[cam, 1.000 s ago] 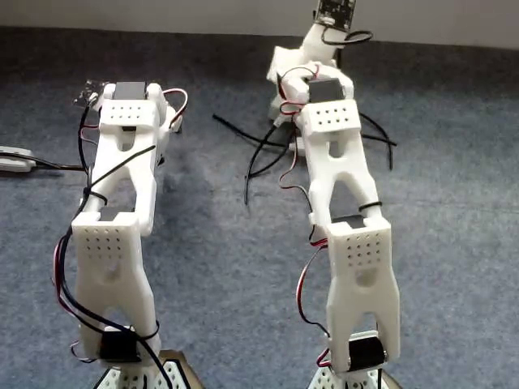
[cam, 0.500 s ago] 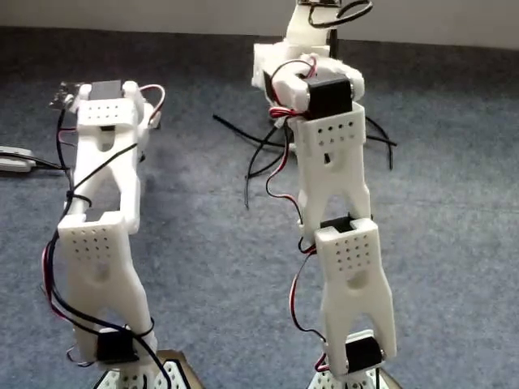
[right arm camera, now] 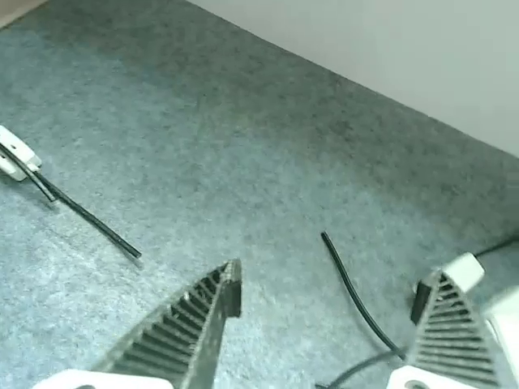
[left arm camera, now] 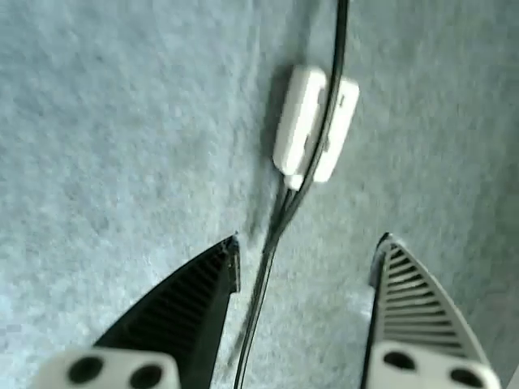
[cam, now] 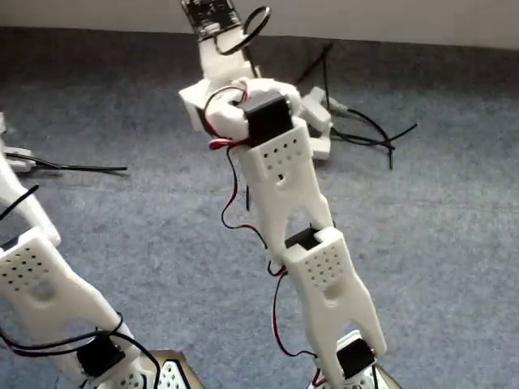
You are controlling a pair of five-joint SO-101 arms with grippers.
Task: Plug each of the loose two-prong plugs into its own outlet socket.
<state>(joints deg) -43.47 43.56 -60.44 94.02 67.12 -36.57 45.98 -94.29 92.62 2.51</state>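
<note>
In the left wrist view my left gripper is open and hangs above the carpet. Just beyond its fingertips lies a white two-piece plug block, with a black cable running over it and between the fingers. My right gripper is also open and holds nothing. A loose black cable end lies on the carpet between its fingers, and a white plug piece sits beside one fingertip. In the high view the white plug pieces and tangled black cables lie at the back right.
Another white plug with a black cable lies at the left edge; it is also seen as a white plug in the right wrist view. Grey carpet covers the table. A pale wall runs along the back.
Both arms have swung to the left. The right arm's wrist left the cable pile, which is now partly uncovered. The left arm has moved mostly past the view's left edge.
</note>
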